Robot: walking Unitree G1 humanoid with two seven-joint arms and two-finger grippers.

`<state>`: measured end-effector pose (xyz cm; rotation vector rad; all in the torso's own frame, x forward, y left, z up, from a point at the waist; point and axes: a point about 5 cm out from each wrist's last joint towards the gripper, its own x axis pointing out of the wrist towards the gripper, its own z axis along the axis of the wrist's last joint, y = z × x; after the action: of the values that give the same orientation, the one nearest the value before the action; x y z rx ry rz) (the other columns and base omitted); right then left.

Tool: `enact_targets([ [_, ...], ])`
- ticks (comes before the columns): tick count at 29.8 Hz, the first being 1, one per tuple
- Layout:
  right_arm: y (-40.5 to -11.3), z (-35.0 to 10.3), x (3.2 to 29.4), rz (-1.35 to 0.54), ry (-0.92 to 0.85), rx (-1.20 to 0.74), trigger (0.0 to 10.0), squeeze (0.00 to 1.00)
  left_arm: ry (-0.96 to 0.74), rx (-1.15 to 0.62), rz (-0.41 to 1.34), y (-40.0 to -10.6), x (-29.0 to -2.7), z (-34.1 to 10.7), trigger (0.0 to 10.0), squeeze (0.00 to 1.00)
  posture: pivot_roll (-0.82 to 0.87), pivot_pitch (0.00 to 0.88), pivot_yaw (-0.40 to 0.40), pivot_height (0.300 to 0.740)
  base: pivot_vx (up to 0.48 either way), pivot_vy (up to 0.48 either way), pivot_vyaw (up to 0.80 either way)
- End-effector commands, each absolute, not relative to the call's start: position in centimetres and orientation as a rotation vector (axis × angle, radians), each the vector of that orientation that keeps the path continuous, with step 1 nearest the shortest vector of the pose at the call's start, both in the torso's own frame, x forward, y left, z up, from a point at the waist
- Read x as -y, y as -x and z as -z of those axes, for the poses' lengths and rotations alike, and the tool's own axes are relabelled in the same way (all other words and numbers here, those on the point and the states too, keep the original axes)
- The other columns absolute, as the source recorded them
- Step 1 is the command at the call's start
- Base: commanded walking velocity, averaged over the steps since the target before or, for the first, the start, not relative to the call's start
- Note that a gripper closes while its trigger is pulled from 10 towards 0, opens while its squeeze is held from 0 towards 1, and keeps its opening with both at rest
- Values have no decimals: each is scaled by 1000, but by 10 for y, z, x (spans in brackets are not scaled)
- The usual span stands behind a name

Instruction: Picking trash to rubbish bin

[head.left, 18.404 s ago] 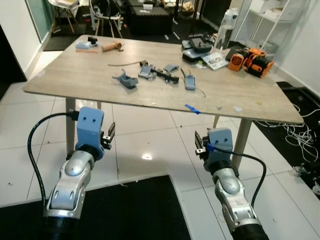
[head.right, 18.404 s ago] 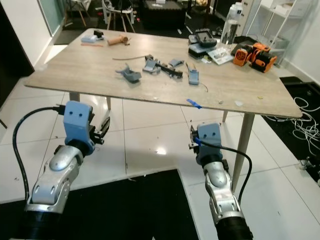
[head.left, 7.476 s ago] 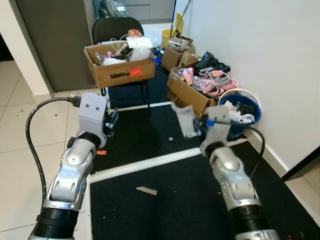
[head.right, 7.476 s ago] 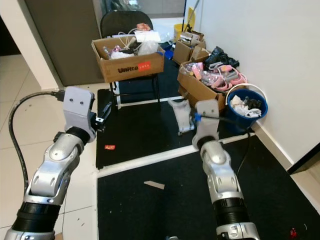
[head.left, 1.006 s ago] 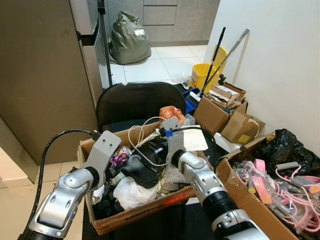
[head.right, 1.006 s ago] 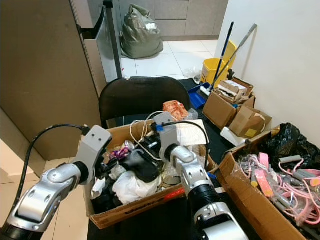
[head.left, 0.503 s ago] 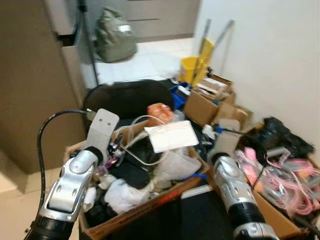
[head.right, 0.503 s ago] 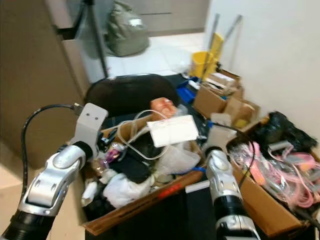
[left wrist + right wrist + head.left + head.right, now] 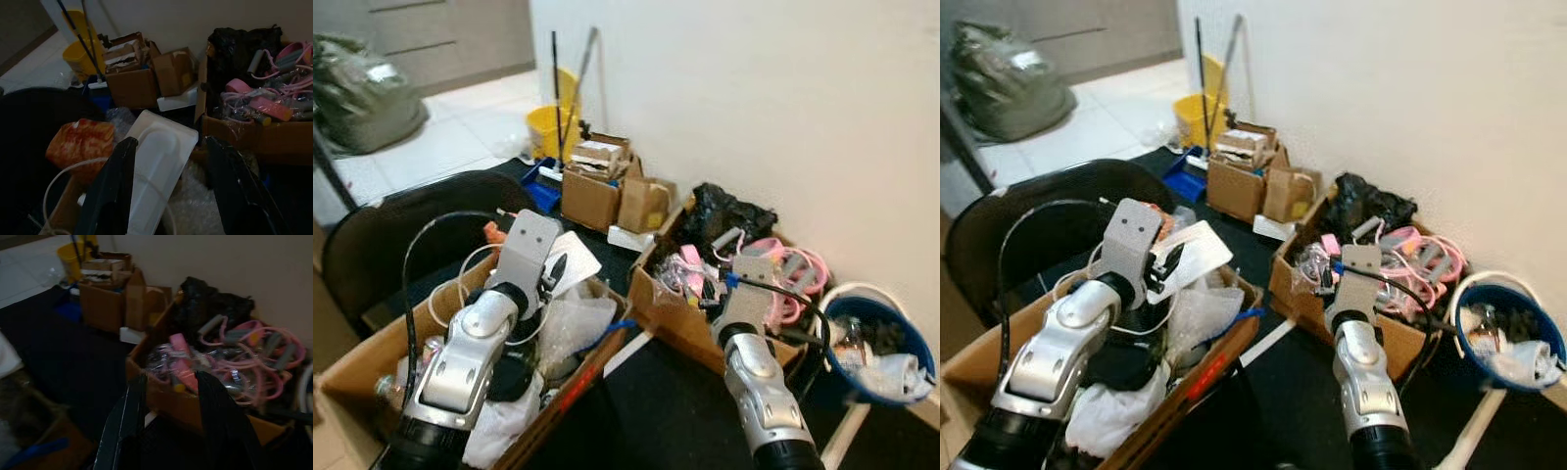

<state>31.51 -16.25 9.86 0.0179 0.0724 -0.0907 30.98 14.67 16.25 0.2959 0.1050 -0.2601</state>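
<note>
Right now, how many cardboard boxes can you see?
4: a big one under the left arm, one holding pink cords, two small ones by the wall. Others may be hidden.

both arms raised forward, left gripper [image 9: 168, 191] and right gripper [image 9: 168, 423] empty, fingers apart.

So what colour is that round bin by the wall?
Blue, with a white rim. The bin shows best in the right eye view.
</note>
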Motion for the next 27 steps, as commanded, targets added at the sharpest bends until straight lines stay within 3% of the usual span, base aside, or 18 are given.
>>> enact_targets([
  [1,-314,-103,168,107,-1,-58,10000,0,-310,-111,250,-309,-149,-159,10000,0,43,94,5,740,0,0,-800],
  [27,-318,-109,189,153,59,-80,10000,0,-296,-90,176,-311,-160,-158,10000,0,51,96,-2,740,0,0,-800],
])
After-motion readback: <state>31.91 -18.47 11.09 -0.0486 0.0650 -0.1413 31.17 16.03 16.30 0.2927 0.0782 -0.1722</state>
